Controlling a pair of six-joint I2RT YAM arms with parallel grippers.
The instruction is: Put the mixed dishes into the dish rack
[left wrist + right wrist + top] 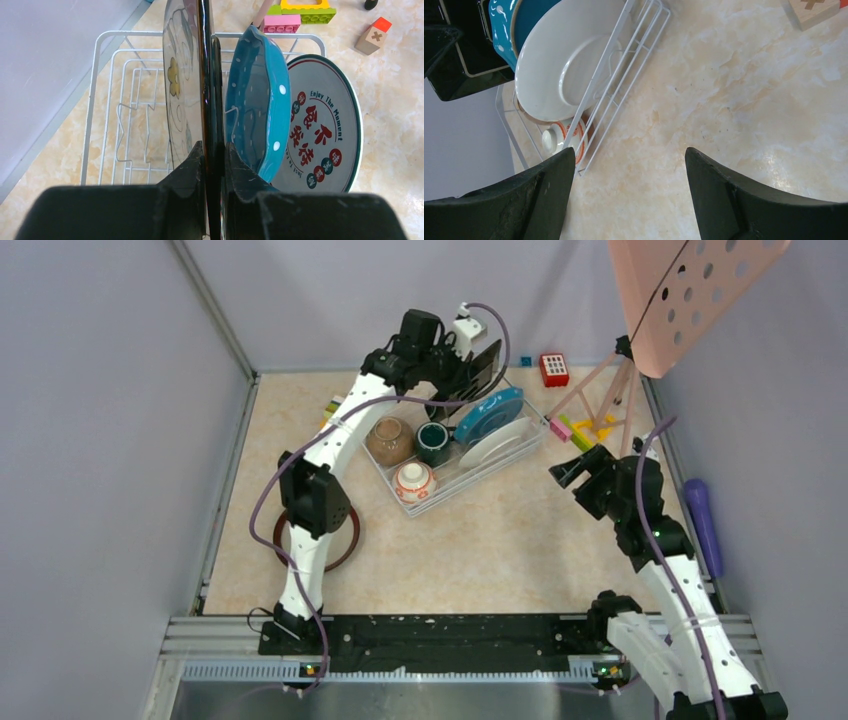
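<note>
Holding a black square plate (pixel 209 90) on edge, the left gripper (pixel 214 150) has its fingers (pixel 192 165) clamped on the plate's near rim, above the far end of the dish rack (pixel 130 33). The plate hangs upright just beside a blue dotted plate (pixel 255 100); whether the two touch cannot be told. A white plate with red characters (pixel 320 125) stands next along, past the blue one. Empty wire slots (pixel 135 130) show on the black plate's other side. The right gripper (pixel 629 155) hovers over the table (pixel 749 100) beside the rack, jaws wide apart and holding nothing.

To do this step well, the plate probably needs to stay vertical and come straight down into a free slot, clear of the blue plate. The grip should let go only once the lower edge sits between the wires.

Counted: one rack, four plates, two bowls, one mug. In the rack are the blue and white plates, a brown bowl (pixel 389 440), a dark green mug (pixel 432 442) and a small orange-and-white bowl (pixel 414 481). A red-rimmed round plate (pixel 355 530) lies on the table, partly under the left arm (pixel 335 440), not yet loaded.
</note>
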